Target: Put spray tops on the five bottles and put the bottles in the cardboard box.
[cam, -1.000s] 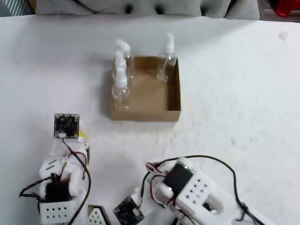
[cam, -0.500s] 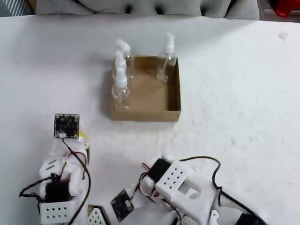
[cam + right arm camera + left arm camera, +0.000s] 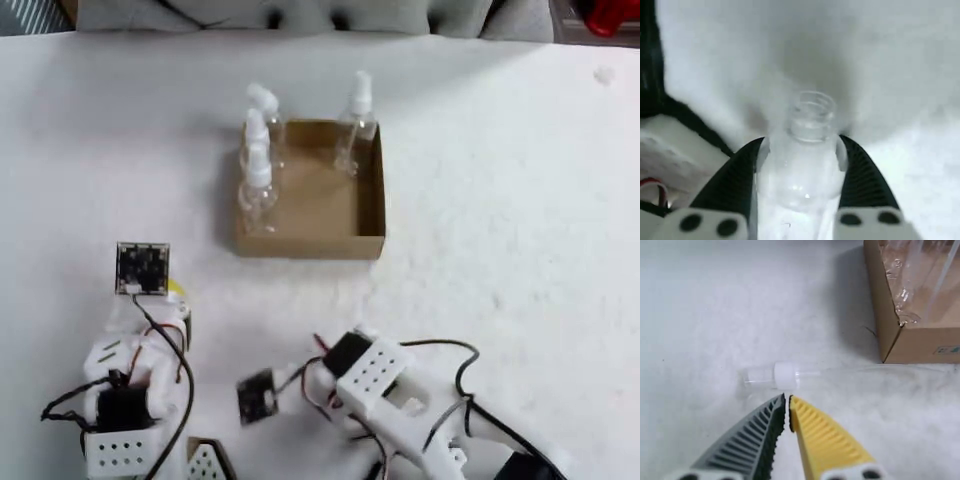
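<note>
My right gripper is shut on a clear bottle whose neck is open and bears no top; the bottle stands between the black fingers above the white table. In the left wrist view a white spray top lies on its side on the table, its thin tube pointing toward the cardboard box. My left gripper is shut and empty, its grey and yellow tips just short of that spray top. The cardboard box holds several upright bottles with spray tops.
The left arm sits at the table's near left, the right arm at the near middle, close beside it. A grey padded edge runs along the far side. White table spreads to the right of the box.
The right arm has swung, and its wrist camera board rose from the near edge toward the left arm. The left arm and the box kept still.
</note>
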{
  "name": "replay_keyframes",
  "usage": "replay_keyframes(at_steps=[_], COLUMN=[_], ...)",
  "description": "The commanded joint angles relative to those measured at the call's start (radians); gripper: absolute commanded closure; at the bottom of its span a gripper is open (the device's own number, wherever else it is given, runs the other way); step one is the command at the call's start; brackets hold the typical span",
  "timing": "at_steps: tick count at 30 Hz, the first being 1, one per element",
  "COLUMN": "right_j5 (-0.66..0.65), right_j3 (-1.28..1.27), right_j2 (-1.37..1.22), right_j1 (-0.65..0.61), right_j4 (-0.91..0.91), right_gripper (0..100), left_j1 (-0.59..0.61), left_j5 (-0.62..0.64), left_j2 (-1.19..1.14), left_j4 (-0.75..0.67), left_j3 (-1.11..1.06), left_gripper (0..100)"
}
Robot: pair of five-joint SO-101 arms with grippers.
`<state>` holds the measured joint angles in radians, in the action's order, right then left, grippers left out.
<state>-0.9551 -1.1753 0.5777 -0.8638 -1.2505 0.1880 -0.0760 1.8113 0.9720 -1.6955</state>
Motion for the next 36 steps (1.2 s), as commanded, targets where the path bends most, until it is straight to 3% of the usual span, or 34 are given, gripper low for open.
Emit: replay_keyframes(at_steps=[1,11,19,23,30,36], right_j5=[0.046,0.041,0.044,0.043,0.044,0.044], right_j3=[0.094,0.374,0.321,0.239,0.190,0.164], right_j2=[0.008,0.001,-0.002,-0.002,-0.004,-0.081], right_j1=[0.145,0.820,1.228,1.320,1.330,1.319], right_j4=[0.019,0.065,0.361,0.496,0.533,0.558], right_gripper=[98.6,98.3,98.1,98.1,96.7,76.8], left_j1=[0.013,0.013,0.013,0.013,0.013,0.013], left_j5=[-0.011,-0.012,-0.012,-0.012,-0.012,-0.012], left_j2=[0.015,0.015,0.015,0.015,0.015,0.015], left_j4=[-0.017,-0.014,-0.011,-0.009,-0.009,-0.008], left_j3=[0.003,0.003,0.003,0.003,0.003,0.003], left_gripper=[98,98,98,98,98,98])
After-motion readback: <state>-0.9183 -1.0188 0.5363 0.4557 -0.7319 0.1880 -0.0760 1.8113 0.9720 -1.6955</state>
